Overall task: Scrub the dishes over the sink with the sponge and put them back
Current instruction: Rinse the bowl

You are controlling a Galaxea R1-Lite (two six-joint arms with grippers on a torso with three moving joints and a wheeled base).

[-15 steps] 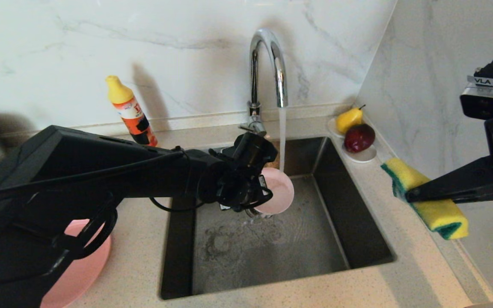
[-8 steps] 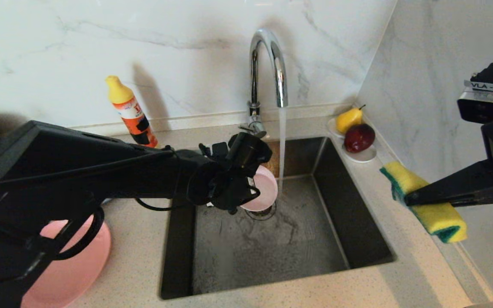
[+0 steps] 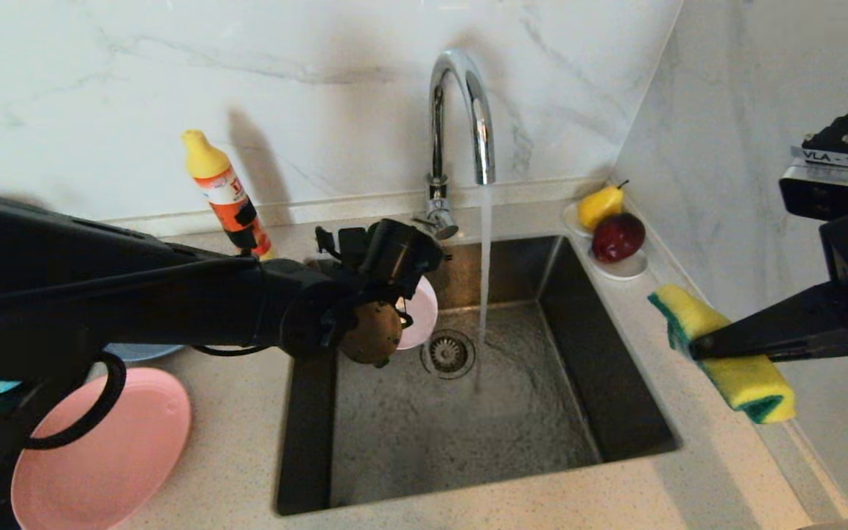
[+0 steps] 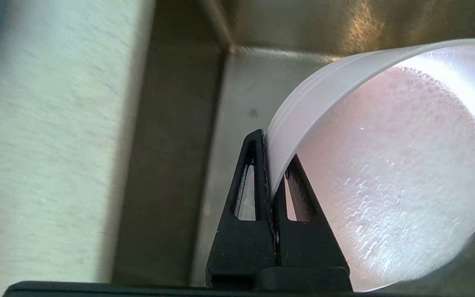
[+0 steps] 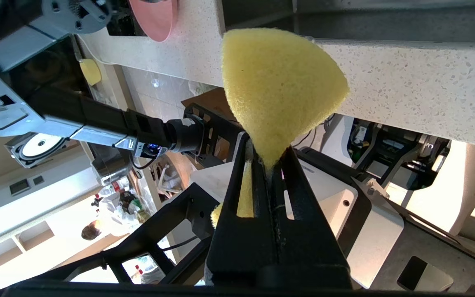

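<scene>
Head view first: we've got the left arm stretched across from the left, its left gripper (image 3: pixel 403 309) out over the back-left part of the sink (image 3: pixel 615 412), pinched tight on the rim of the pale pink-white bowl (image 3: pixel 419 313), which hangs tipped on its side above the basin, just left of the drain (image 3: pixel 447 353). Over on the right, the right gripper (image 3: pixel 696 344) hovers above the desk (image 3: pixel 689 486) beside the sink, clamped on the sponge (image 3: pixel 733 361), which is squeezed in the middle so both ends flare out. Water runs from the chrome faucet (image 3: pixel 461 110) straight down into the basin. We're in a corner of white marble walls; an orange detergent bottle (image 3: pixel 227 193) stands at the back, and a small fruit dish (image 3: pixel 619 266) sits by the right wall. The salmon-pink plate (image 3: pixel 100 456) lies flat on the desk at the left. Left wrist view shows the bowl's inside beaded with droplets. The sponge is yellow with a green scouring face.
</scene>
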